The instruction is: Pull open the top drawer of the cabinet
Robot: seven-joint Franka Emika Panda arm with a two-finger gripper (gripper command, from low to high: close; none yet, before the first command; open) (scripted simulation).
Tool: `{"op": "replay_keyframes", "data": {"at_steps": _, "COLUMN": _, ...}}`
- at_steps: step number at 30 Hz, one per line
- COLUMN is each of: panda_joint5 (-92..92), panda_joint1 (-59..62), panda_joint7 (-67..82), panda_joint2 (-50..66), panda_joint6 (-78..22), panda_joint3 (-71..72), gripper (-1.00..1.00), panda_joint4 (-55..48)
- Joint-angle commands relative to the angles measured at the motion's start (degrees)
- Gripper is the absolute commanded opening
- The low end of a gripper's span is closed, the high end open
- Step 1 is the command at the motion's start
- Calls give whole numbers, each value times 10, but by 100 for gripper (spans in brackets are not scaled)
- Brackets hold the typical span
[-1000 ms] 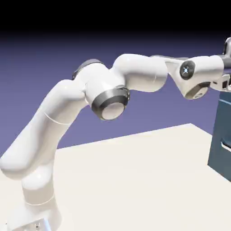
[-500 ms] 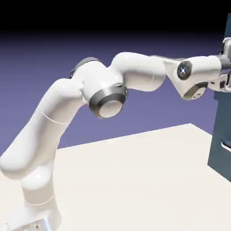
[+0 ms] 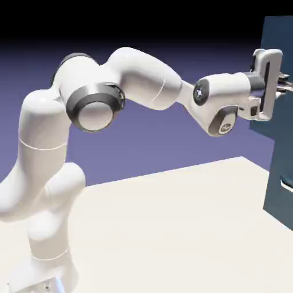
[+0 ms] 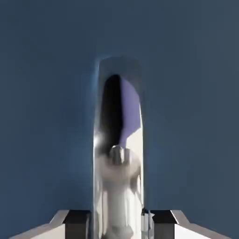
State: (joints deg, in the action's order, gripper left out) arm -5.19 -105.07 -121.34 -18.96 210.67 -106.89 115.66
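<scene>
- The cabinet [image 3: 280, 114] stands at the right edge of the exterior view, on the right-hand end of the pale surface [image 3: 171, 229] — only a slice of its dark slate-blue body shows there.
- The top drawer [image 4: 46, 93] fills the hand view as a flat slate-blue front, with a shiny metal bar handle [image 4: 119, 140] running up the middle of that picture.
- The end effector [image 4: 119, 219] is narrow, its two grey fingertips [image 4: 77, 217] pressed to either side of the handle — it reads as clamped on the bar, not merely beside it.
- In the exterior view the white arm [image 3: 143, 86] reaches level from the left towards the cabinet's upper part, the hand right at the cabinet's front.
- Step in hand, as I judge it: the grasp is made and the pull is the work at hand; I cannot tell from these views how far out the drawer stands.
- The next move calls for a straight draw leftward, away from the cabinet's face and along the drawer's own slide, with the hand kept level.
- Any sideways drift or twist risks the smooth bar slipping out from between the fingertips, so the grip should stay firm throughout.
</scene>
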Motion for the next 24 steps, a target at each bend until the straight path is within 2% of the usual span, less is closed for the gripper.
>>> {"op": "replay_keyframes", "data": {"at_steps": 1, "panda_joint5": -7, "panda_joint1": 21, "panda_joint7": -11, "panda_joint2": 6, "panda_joint6": 2, "panda_joint3": 15, "gripper": -100, "panda_joint4": 10}}
{"op": "replay_keyframes", "data": {"at_steps": 11, "panda_joint5": -58, "panda_joint1": 228, "panda_joint7": -82, "panda_joint2": 43, "panda_joint6": 21, "panda_joint3": 185, "gripper": -100, "panda_joint4": 86}}
{"op": "replay_keyframes", "data": {"at_steps": 22, "panda_joint5": -36, "panda_joint1": 431, "panda_joint7": -44, "panda_joint2": 11, "panda_joint6": 28, "panda_joint3": 390, "gripper": -100, "panda_joint4": 158}}
{"op": "replay_keyframes", "data": {"at_steps": 23, "panda_joint5": -36, "panda_joint1": 431, "panda_joint7": -44, "panda_joint2": 11, "panda_joint6": 28, "panda_joint3": 390, "gripper": 100, "panda_joint4": 158}}
{"op": "replay_keyframes", "data": {"at_steps": 24, "panda_joint5": -36, "panda_joint1": 431, "panda_joint7": -44, "panda_joint2": 11, "panda_joint6": 28, "panda_joint3": 390, "gripper": 100, "panda_joint4": 158}}
